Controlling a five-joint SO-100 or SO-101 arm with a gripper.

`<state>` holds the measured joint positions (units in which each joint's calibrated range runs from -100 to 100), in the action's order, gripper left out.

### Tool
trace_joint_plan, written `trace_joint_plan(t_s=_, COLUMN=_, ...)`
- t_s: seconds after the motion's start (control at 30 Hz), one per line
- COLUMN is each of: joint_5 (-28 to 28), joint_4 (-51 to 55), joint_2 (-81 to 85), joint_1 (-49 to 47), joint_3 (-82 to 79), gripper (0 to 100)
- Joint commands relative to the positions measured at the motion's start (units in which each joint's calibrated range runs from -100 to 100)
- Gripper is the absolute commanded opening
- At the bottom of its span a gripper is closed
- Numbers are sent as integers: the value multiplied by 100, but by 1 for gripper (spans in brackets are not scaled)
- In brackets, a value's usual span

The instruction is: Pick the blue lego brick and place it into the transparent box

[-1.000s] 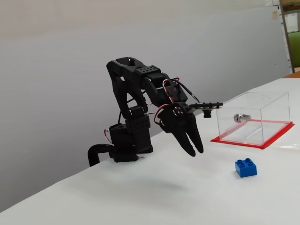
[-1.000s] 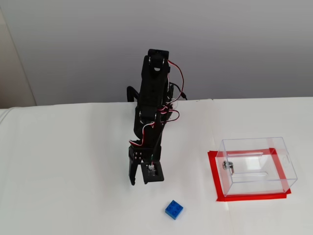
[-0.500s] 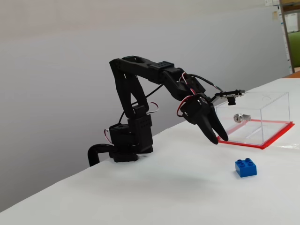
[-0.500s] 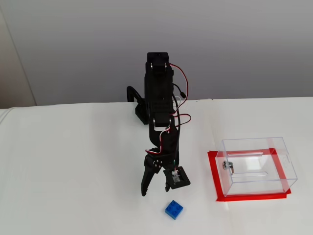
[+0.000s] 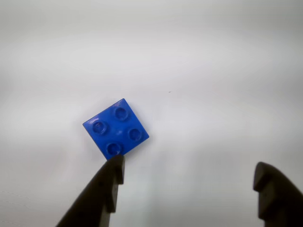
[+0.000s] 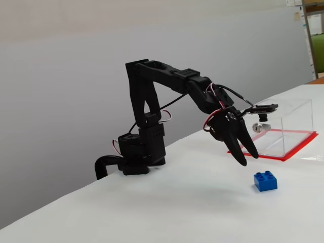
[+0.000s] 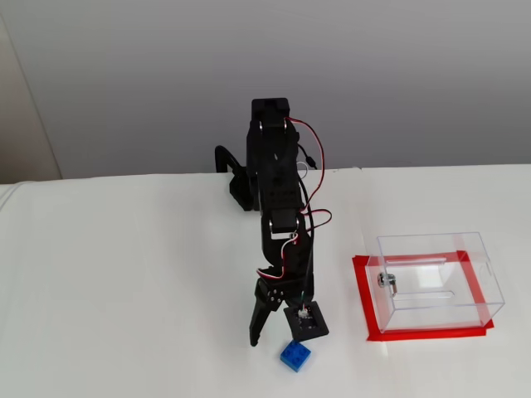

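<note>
Gripper [image 5: 187,172] was spread wide and empty above the table, brick [image 5: 116,129] lying off-centre at 11 o'clock of its gap in the wrist view, well apart from the box [image 7: 436,278]; best to recentre, square to the brick's rotated faces, then descend.

A white counter [image 6: 152,212] fills the foreground. Behind the counter stands a plain grey wall [image 6: 61,76]. Shelving [image 6: 314,35] shows at the wall's far right.

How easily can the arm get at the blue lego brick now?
Probably easily: the blue lego brick lies alone on the white table, and the gripper hangs above it, jaws wide open, nothing between.
</note>
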<state>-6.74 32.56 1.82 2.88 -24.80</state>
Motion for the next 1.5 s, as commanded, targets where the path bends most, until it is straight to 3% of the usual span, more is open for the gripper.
trace_joint_plan(t_s=0.0, joint_5=27, joint_4=7, joint_2=9, joint_1=-48, joint_3=355, gripper=30)
trace_joint_plan(t_s=1.07, joint_5=-119, joint_4=530, joint_2=-118, joint_1=-366, joint_3=609, gripper=36)
trace_joint_plan(t_s=1.47, joint_5=-161, joint_4=530, joint_2=-1230, joint_1=-314, joint_3=1395, gripper=36)
